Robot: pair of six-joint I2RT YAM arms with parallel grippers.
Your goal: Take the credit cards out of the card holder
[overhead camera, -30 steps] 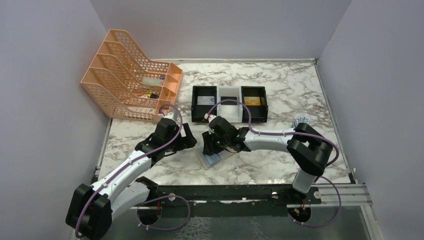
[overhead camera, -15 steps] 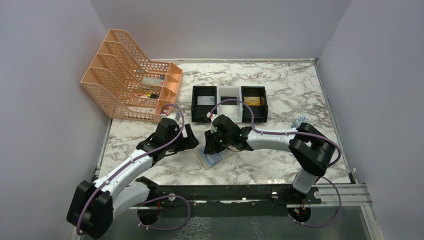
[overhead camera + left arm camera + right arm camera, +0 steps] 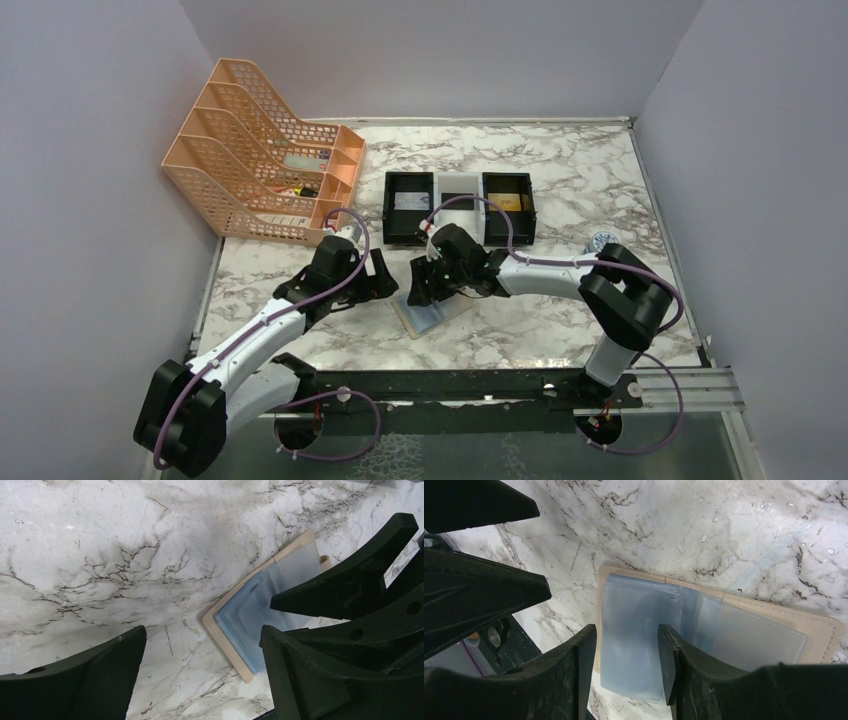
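Observation:
The card holder [image 3: 432, 318] lies open and flat on the marble, a tan cover with grey-blue clear sleeves [image 3: 644, 630]. No card shows in those sleeves. My right gripper [image 3: 626, 650] hangs just over its left half, jaws apart, the sleeve showing in the gap between them. Just left of the holder [image 3: 250, 620] my left gripper [image 3: 200, 675] stands wide open over bare marble, holding nothing. From above, only the right gripper is over the holder, the left [image 3: 385, 282] one just beside it. Single cards lie in the trays behind: a pale one [image 3: 408, 200], a black one [image 3: 457, 199], a gold one [image 3: 505, 203].
Three small trays, black [image 3: 390, 215], white [image 3: 440, 222] and black [image 3: 528, 215], stand in a row behind the grippers. An orange mesh file rack [image 3: 255, 165] fills the back left. A small round object [image 3: 601, 240] sits at the right, by the right arm.
My right gripper's jaws closed a little and have now spread wider over the sleeve, and its wrist has shifted slightly toward the trays. The left arm has barely moved.

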